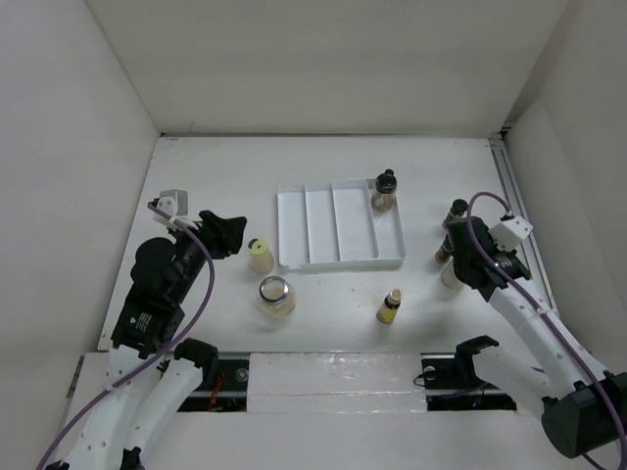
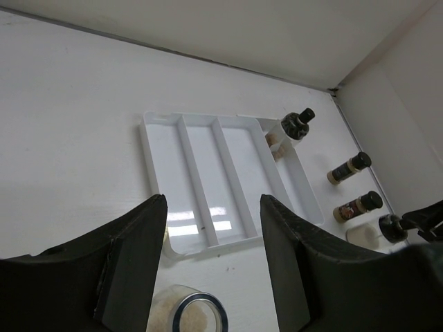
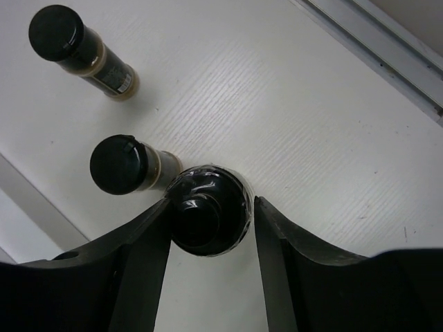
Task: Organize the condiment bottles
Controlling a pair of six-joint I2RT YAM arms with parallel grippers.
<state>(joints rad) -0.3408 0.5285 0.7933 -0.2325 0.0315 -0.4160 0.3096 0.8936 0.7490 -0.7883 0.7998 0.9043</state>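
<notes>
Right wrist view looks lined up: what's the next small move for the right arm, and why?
Probably finish closing the fingers on the bottle. The right gripper is still closing its fingers around the black-capped bottle, and two black-capped bottles stand close beside it, so any sideways pull risks knocking them.

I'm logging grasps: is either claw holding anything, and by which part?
The right claw is still closing around a black-capped bottle, one finger on either side, and does not hold it yet. The left claw is open and holds nothing.
</notes>
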